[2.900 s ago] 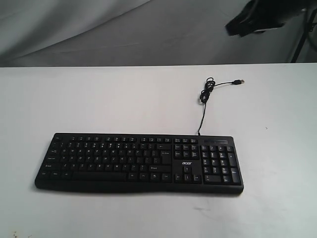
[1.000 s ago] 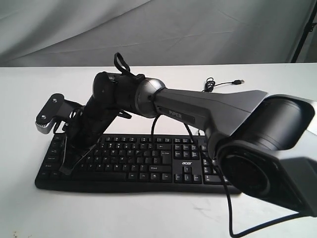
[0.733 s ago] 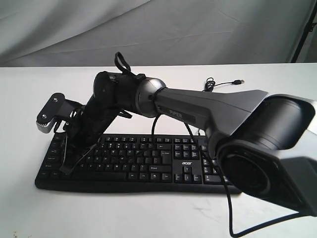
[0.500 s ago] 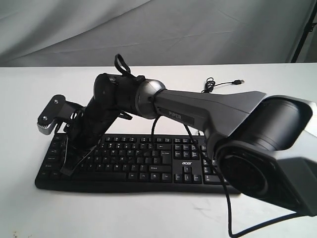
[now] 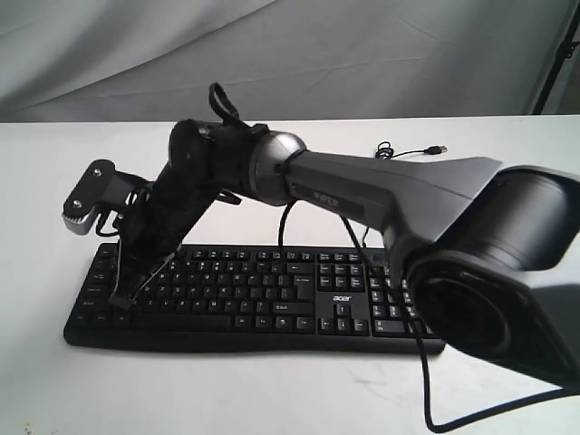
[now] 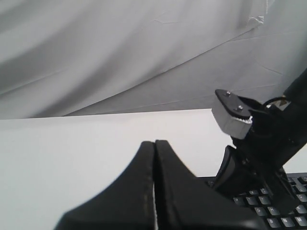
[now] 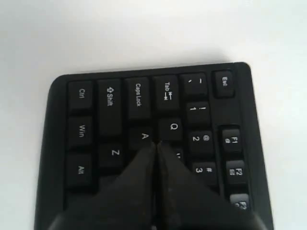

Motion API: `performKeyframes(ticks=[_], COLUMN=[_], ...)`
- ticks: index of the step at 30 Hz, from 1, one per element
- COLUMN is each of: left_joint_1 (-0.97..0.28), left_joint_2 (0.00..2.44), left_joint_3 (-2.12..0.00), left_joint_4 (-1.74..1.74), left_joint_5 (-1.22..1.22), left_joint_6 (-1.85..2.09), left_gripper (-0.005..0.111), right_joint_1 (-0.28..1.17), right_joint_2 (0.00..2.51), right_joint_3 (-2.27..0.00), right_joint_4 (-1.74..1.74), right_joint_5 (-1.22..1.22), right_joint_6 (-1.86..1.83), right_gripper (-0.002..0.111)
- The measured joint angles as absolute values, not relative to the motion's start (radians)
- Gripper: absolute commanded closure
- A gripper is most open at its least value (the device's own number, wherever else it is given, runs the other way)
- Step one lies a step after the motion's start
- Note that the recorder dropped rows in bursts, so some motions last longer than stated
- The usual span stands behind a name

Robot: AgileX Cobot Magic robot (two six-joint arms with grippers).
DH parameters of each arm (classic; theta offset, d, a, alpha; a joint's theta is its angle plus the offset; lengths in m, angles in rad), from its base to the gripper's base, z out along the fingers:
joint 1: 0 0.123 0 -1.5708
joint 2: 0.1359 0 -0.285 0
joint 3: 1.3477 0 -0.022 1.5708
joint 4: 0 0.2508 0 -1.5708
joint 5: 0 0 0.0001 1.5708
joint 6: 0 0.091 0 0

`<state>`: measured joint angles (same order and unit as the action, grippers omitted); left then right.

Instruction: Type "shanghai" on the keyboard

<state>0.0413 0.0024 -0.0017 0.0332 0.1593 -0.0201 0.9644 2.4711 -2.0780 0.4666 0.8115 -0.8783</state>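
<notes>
The black keyboard lies flat on the white table, with its number pad at the right. My right arm reaches across it from the right. Its gripper is shut and empty, pointing down at the keyboard's left end. In the right wrist view the shut fingertips sit where the A and Q keys meet on the keyboard and hide the keys behind them; I cannot tell if they touch. My left gripper is shut and empty, high beyond the keyboard's left end, and is out of the exterior view.
The keyboard's thin cable coils on the table behind it and ends in a loose USB plug. A grey cloth backdrop hangs behind the table. The right arm's wrist shows close by in the left wrist view.
The right arm, at first up at the top right of the view, now stretches over the keyboard's left end. Over the last second its wrist and fingertips have risen slightly. The keyboard has not moved.
</notes>
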Motion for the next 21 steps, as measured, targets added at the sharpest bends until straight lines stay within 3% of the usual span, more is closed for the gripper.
performKeyframes(ticks=[6, 15, 21], left_joint_1=[0.041, 0.041, 0.041], left_joint_2=[0.002, 0.002, 0.002], left_joint_3=[-0.002, -0.002, -0.002], left_joint_4=[0.033, 0.033, 0.033], left_joint_5=[0.159, 0.159, 0.159], left_joint_6=[-0.02, -0.02, -0.02], left_gripper=[0.107, 0.107, 0.107], right_joint_1=[0.964, 0.937, 0.937], right_joint_2=[2.364, 2.16, 2.151], right_joint_3=[-1.995, -1.577, -1.508], right_joint_4=[0.405, 0.424, 0.477], right_joint_5=[0.82, 0.585, 0.535], right_joint_6=[-0.836, -0.783, -0.783], right_gripper=[0.108, 0.108, 0.108])
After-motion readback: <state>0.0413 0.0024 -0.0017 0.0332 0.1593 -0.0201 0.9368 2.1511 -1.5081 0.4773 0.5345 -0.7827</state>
